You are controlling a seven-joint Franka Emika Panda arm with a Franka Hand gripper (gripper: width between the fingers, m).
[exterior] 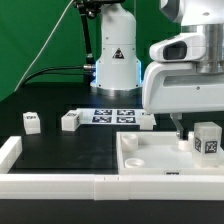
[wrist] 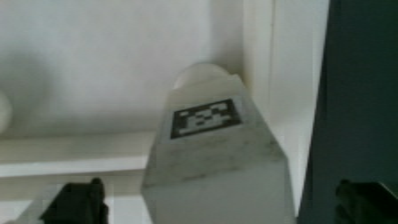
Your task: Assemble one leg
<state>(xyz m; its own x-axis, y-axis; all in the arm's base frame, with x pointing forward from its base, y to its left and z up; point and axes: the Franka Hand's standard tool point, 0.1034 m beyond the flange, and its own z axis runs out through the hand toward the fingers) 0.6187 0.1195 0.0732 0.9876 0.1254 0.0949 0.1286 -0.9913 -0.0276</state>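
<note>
Exterior view: low, table-level, faces arm base. Wrist view: close above leg [wrist: 217, 150].
</note>
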